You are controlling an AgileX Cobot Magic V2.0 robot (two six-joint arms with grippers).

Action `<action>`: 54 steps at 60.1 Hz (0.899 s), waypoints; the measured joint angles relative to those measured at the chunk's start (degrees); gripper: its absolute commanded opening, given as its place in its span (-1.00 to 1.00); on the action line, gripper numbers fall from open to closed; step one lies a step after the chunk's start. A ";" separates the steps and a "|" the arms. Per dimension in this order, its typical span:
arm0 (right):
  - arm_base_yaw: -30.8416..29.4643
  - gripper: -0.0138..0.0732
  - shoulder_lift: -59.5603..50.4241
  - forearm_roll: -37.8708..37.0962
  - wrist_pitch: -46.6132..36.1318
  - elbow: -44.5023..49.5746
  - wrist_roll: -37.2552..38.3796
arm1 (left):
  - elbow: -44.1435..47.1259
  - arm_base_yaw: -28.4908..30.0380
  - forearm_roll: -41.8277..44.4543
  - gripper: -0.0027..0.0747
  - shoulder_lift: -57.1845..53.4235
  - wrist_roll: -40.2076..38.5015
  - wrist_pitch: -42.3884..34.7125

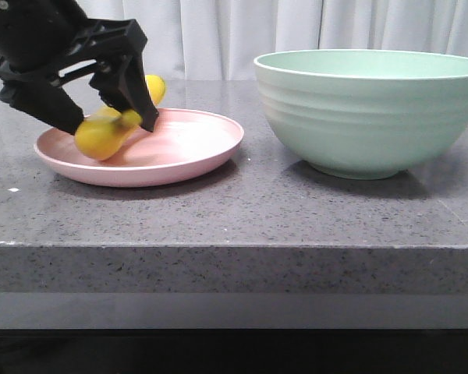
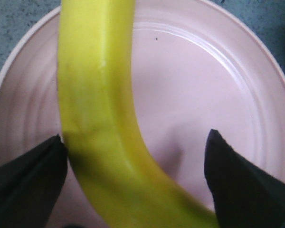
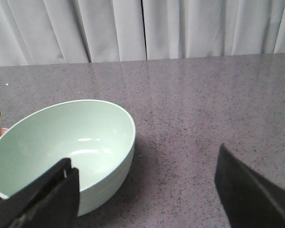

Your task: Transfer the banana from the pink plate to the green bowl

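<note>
On the grey stone table [image 1: 242,210], the left gripper [image 1: 109,117] straddled the banana [image 1: 101,134] on the pink plate [image 1: 187,152], jaws wide with one finger touching, so it arguably needed centring before closing, left of the green bowl [image 1: 366,117].

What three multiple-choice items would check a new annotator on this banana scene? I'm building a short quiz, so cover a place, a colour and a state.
1. Where is the banana?
A. Over the pink plate, between the left gripper's fingers
B. Inside the green bowl
C. On the bare table

2. What colour is the bowl?
A. Pink
B. Pale mint green
C. Yellow

3. What is the state of the right gripper?
A. Shut on the banana
B. Open, holding nothing
C. Shut on the bowl's rim

Answers:
1 A: the front view shows the left gripper astride the banana over the pink plate.
2 B: both the front and right wrist views show a mint-green bowl.
3 B: the right wrist view shows its fingers wide apart with nothing held between them.
</note>
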 measured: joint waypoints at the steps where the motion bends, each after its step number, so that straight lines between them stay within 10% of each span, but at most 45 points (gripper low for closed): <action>1: 0.00 0.69 0.00 0.00 0.00 0.00 0.00 | 0.00 0.14 0.00 0.53 0.11 0.00 0.00; 33: 0.00 0.69 0.00 0.00 0.26 0.00 0.00 | 0.00 0.48 0.00 0.49 2.60 -0.12 -0.13; 54: 0.00 0.69 0.00 0.00 0.30 0.00 0.00 | 0.00 0.48 0.00 -0.50 2.60 -0.22 -0.38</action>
